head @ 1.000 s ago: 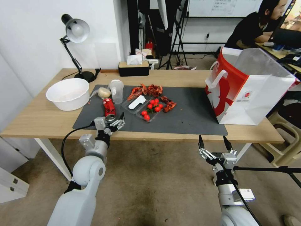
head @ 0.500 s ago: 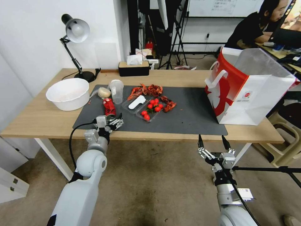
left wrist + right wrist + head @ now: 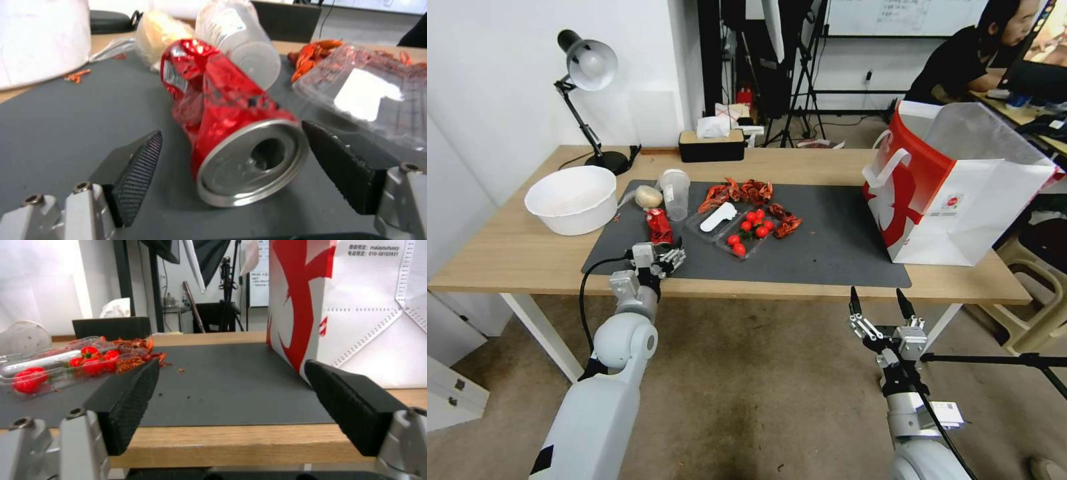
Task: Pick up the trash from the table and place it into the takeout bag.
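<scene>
The table (image 3: 507, 257) carries nearly all the work yet to do: the takeout bag (image 3: 954, 193) stands upright on the robot's right end of the dark mat (image 3: 827, 247), its mouth open upward, and whether anything lies inside cannot be told. On the left part of the mat the trash is gathered close: a clear plastic cup (image 3: 675, 193), a small beige lump (image 3: 648, 197) just beside it, and a crushed red soda can (image 3: 659, 227) lying on its side with its open top toward the table's near edge. The large white bowl (image 3: 570, 199) sits left of these, and the tray of tomatoes (image 3: 747, 233) just right of the can, so room on either side of the can is tight. Between tray and bag the mat is bare, a free lane for carrying. The left hand (image 3: 668, 257) is at the near edge, released, its pads (image 3: 138, 173) spread on both sides of the can's rim without visibly touching; by my reckoning the first pickup is only starting. The right hand (image 3: 878, 303) hangs spread wide just off the table's front edge, near the bag.
</scene>
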Available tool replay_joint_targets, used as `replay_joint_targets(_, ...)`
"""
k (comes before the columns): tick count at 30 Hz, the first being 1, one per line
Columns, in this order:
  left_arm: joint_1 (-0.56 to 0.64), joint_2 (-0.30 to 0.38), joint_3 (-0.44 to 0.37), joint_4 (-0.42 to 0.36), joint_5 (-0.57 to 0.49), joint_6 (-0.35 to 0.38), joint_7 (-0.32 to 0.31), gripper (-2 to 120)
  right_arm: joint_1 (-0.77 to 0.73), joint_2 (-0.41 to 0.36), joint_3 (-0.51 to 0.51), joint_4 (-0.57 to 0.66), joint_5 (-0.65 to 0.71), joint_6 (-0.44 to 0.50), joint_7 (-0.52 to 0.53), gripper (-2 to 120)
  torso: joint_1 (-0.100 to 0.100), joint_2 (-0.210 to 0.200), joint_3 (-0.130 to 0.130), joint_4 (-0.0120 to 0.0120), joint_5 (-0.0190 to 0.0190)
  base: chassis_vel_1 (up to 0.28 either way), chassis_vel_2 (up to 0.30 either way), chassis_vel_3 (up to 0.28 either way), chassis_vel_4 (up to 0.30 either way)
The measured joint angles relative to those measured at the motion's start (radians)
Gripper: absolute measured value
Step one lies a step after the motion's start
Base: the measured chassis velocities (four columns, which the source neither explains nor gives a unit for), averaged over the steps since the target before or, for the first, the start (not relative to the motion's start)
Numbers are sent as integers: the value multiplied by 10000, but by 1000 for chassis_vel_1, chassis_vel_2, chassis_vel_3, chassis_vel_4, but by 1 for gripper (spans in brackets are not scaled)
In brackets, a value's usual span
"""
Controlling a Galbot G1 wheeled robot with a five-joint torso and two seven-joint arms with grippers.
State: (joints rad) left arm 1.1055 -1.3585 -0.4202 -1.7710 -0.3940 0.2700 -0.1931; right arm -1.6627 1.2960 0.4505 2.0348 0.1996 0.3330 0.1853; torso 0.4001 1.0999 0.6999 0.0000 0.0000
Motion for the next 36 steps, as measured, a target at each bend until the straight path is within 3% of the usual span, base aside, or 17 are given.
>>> replay_joint_targets(4,-16,14,-1,23,1,48,-14,72,13,12,-21,-6,-16,0,2,81,0,0,0,0,0,0,0,0,0)
replay_joint_targets(7,-22,33,-10,30,1,65,-31,56,18,30,-46,-29,-38,1,6,78,0,0,0,0,0,0,0,0,0)
replay_joint_targets(11,-6,54,-14,29,2,65,-32,49,18,38,-62,-44,-46,5,9,76,0,0,0,0,0,0,0,0,0)
replay_joint_targets(25,115,168,-26,-94,69,-122,99,49,-9,74,-98,-58,-82,58,23,68,0,0,0,1,0,0,0,0,0)
replay_joint_targets(28,59,634,227,-318,174,-1061,952,49,-16,90,-100,-57,-89,167,27,67,0,0,0,1,0,0,0,0,0)
replay_joint_targets(32,-199,1090,567,-377,53,-1593,1490,49,-13,104,-98,-45,-89,190,27,65,0,1,0,0,1,0,0,0,0)
replay_joint_targets(34,-612,1598,968,-407,-280,-1882,1877,49,-13,119,-68,-43,-89,197,27,65,0,0,0,2,-1,0,0,0,0)
replay_joint_targets(35,-1582,2326,1778,-442,-1035,-2098,2307,49,-11,128,-17,-43,-90,199,27,65,0,0,1,2,-6,0,0,0,0)
replay_joint_targets(36,-1582,2326,1778,-442,-1035,-2098,2307,49,-11,128,-17,-43,-90,199,27,65,0,0,1,2,-6,0,0,0,0)
